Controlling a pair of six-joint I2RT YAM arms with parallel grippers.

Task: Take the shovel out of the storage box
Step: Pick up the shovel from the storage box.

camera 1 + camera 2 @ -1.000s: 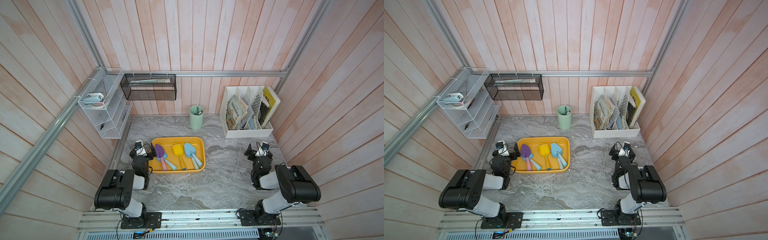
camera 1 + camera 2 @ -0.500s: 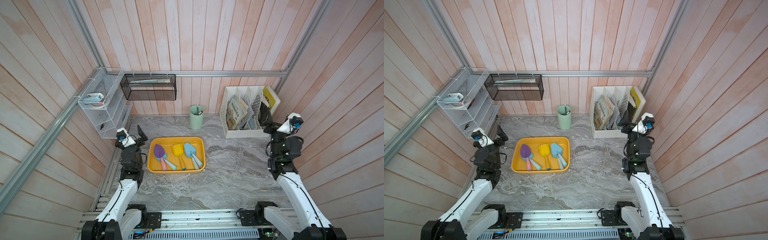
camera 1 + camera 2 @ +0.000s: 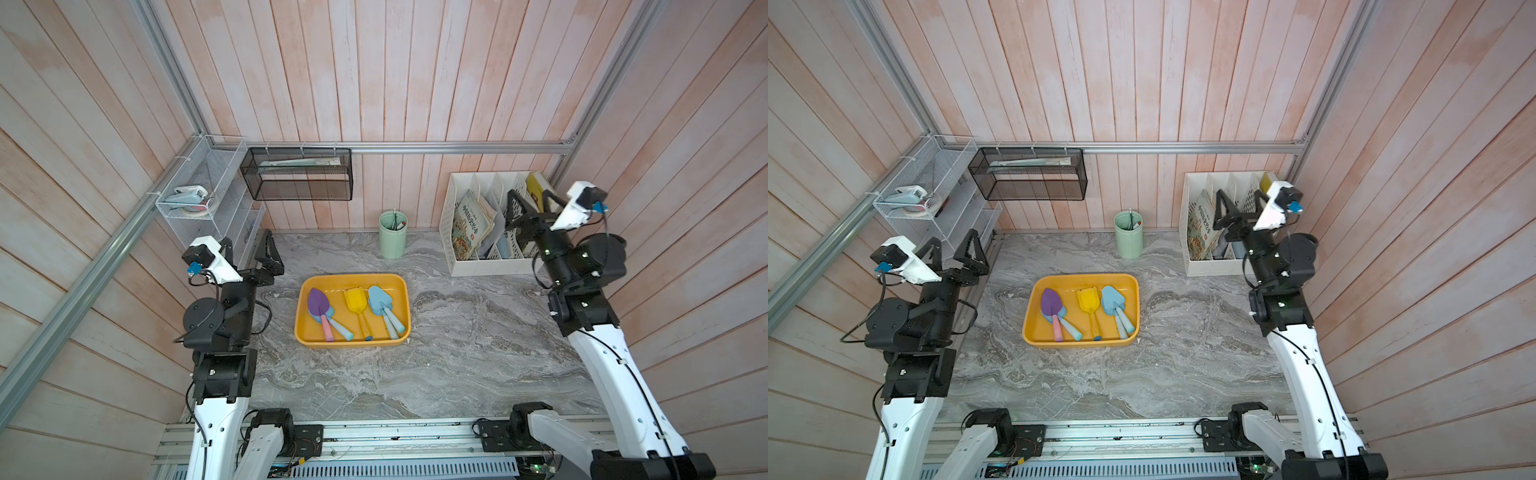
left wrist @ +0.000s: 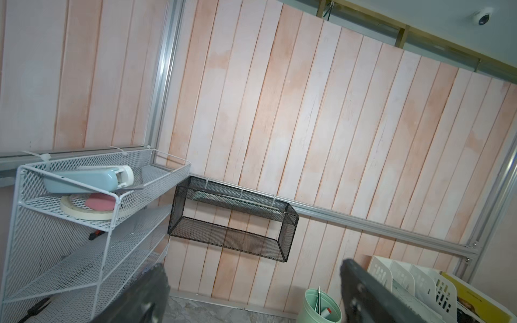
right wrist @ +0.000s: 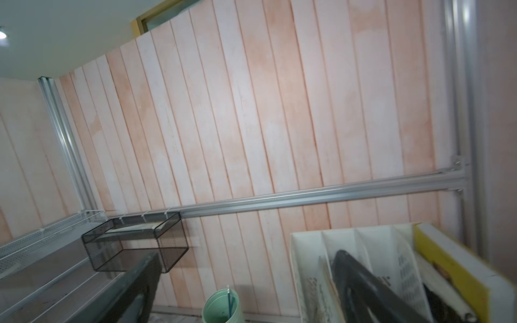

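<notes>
The yellow storage box [image 3: 353, 276] [image 3: 1086, 276] lies mid-table in both top views. Several shovels lie in it: a purple one [image 3: 318, 301] with a pink handle, a yellow one [image 3: 355, 299] and a blue one [image 3: 378, 299], handles toward the front. My left gripper [image 3: 247, 249] [image 3: 953, 249] hangs raised to the left of the box, open and empty. Far to the right of the box, my right gripper [image 3: 531, 201] [image 3: 1241, 203] is raised, open and empty. Both wrist views face the back wall, with the left gripper [image 4: 251, 268] and right gripper [image 5: 246, 257] spread wide. The box is out of both wrist views.
A mint-green cup [image 3: 392, 235] stands behind the box at the back wall. A white file rack [image 3: 478, 249] with books stands back right, right by my right gripper. A black mesh basket [image 3: 301, 174] and a white wire shelf [image 3: 199, 199] hang back left.
Both arms have unfolded from low, tucked poses beside the box and risen. The grippers now stand higher and farther back. Nothing in the box has moved.
</notes>
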